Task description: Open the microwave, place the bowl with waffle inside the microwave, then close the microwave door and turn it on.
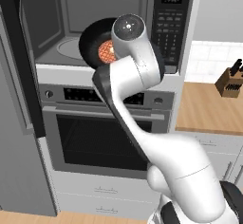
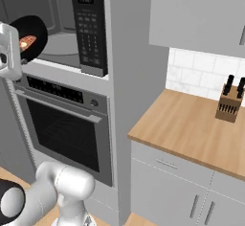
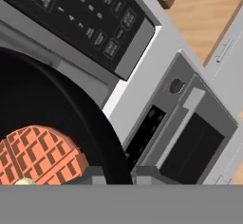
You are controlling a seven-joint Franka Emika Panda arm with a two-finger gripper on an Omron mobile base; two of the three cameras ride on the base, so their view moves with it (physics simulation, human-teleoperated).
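The microwave [image 1: 95, 23] stands open, its door [image 1: 21, 61] swung out to the left, the grey cavity and glass turntable [image 1: 69, 47] exposed. The black bowl [image 1: 97, 40] with the orange-brown waffle [image 1: 107, 51] hangs tilted steeply toward the room, right at the mouth of the cavity, above the sill and not resting on the turntable. The arm's wrist covers the bowl's right side. In the hand view the gripper [image 3: 95, 175] sits at the bowl's rim beside the waffle, narrowly closed and apparently clamped on that rim. Below is the steel oven [image 1: 104, 133]. A knife block [image 2: 228, 103] stands on the wooden counter [image 2: 186, 129] to the right.
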